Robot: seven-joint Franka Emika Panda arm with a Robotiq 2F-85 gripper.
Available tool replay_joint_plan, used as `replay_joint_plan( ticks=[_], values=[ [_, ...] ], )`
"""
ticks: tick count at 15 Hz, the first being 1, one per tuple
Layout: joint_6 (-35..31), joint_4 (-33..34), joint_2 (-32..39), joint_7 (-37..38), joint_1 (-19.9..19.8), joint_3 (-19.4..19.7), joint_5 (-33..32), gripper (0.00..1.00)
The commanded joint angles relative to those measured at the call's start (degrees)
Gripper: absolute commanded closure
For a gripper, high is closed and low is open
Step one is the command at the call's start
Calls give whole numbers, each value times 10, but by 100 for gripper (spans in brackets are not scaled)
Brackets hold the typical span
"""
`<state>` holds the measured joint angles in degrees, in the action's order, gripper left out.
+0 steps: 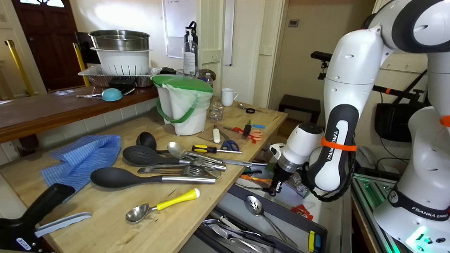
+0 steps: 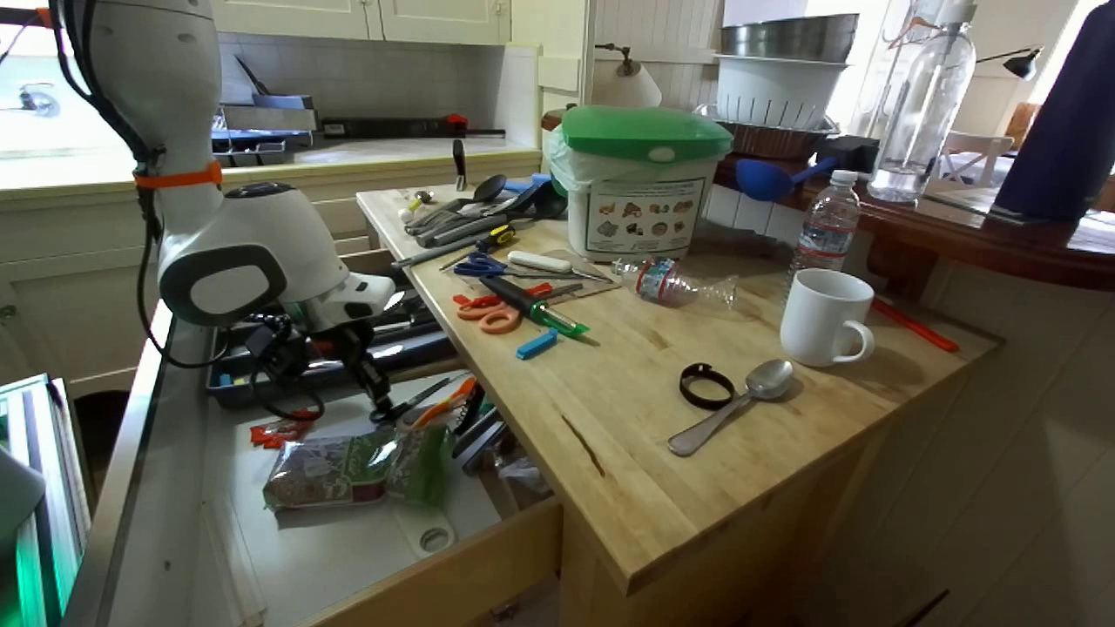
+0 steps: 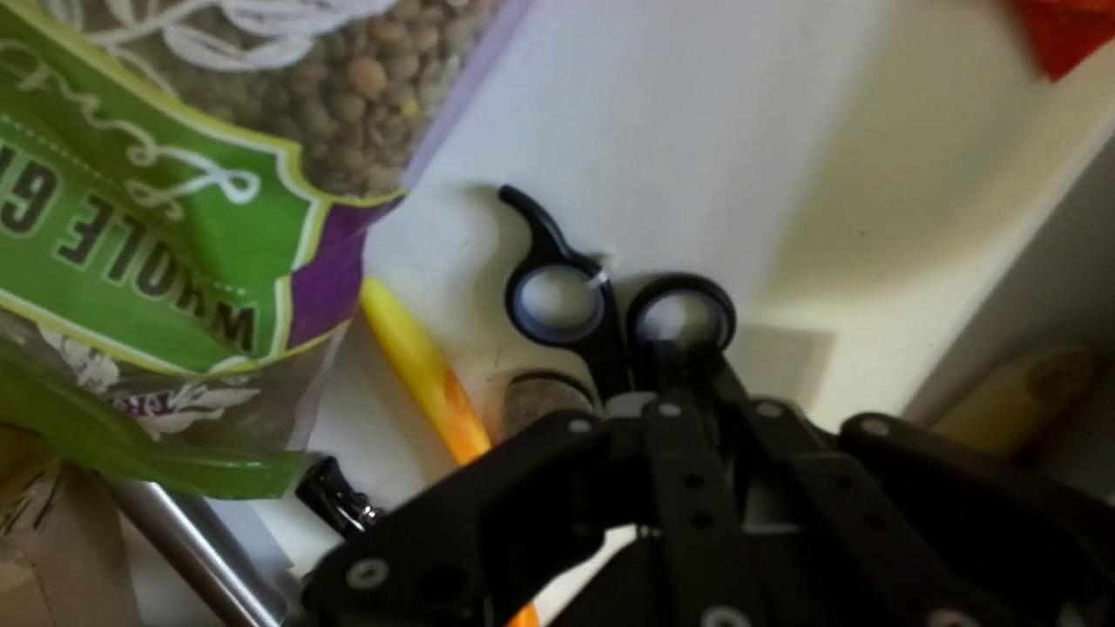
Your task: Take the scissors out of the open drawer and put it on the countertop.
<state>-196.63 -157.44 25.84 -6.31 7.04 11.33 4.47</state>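
Black-handled scissors lie in the open drawer, with both finger rings and a curved finger rest showing in the wrist view (image 3: 608,348); in an exterior view their blades (image 2: 427,396) show. My gripper (image 3: 684,353) is low in the drawer, with its fingertips close together over the lower rim of one scissors ring. It is nearly closed but opening, not shut on that ring; the blades are hidden under the fingers in the wrist view. The gripper also shows in both exterior views (image 1: 273,191) (image 2: 381,402). The drawer (image 2: 470,570) is below the pale wooden countertop (image 1: 116,207), which also shows here (image 2: 697,496).
A lentil bag (image 2: 327,475) and an orange-yellow tool (image 3: 427,374) lie beside the scissors. A grey utensil tray (image 1: 284,211) fills part of the drawer. The countertop edge stands beside the gripper. Blue-handled (image 2: 488,266) and orange-handled (image 2: 498,319) scissors lie on it, with a bin (image 2: 640,209) and mug (image 2: 819,318).
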Motion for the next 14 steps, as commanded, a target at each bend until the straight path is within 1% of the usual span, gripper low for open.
replay_joint_plan(
  ticks=[1, 2, 3, 4, 5, 6, 9, 10, 12, 14],
  values=[
    [10, 2, -10, -26, 45, 34, 13, 60],
    [13, 2, -14, -30, 29, 22, -8, 53],
    [17, -3, -23, -36, 20, 15, -20, 44],
    [14, -7, -24, -46, 26, 20, -22, 38],
    [11, 1, -16, -55, 21, 20, -31, 31],
    [9, 3, -16, -62, 10, 15, -43, 22],
    [-5, -2, -14, -71, -27, 5, -74, 1],
    [-6, 2, -12, -70, -61, -11, -98, 0],
    [-13, -6, -16, -70, -113, -34, -136, 0],
    [-3, 1, -12, -56, -163, -62, -162, 0]
  ],
)
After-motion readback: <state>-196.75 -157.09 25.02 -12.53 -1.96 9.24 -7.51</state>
